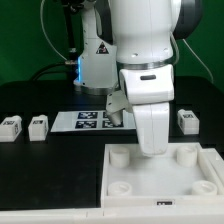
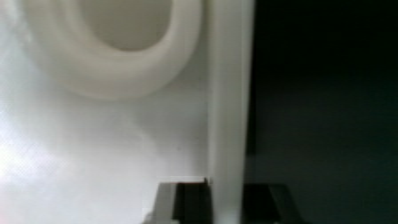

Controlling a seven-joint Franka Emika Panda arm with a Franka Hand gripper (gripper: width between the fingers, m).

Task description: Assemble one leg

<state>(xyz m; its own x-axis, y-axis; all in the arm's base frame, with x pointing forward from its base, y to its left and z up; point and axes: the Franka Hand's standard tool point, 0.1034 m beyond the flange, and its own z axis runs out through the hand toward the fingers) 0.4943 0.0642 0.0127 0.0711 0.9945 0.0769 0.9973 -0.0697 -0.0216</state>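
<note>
Three small white legs with marker tags lie on the black table in the exterior view: two at the left (image 1: 10, 126) (image 1: 38, 125) and one at the right (image 1: 187, 121). The large white tray (image 1: 160, 200) with round corner sockets lies in front. My gripper (image 1: 152, 150) comes down on the tray's far wall, its fingertips hidden by the hand. In the wrist view the gripper (image 2: 222, 203) has one dark finger (image 2: 183, 203) on each side of the thin upright tray wall (image 2: 228, 100), which fills the gap. A round socket (image 2: 125, 50) sits just inside. No leg shows there.
The marker board (image 1: 85, 120) lies flat behind the tray, partly covered by the arm. The arm's bulky white links (image 1: 145, 60) fill the middle of the exterior view. A green backdrop stands at the rear.
</note>
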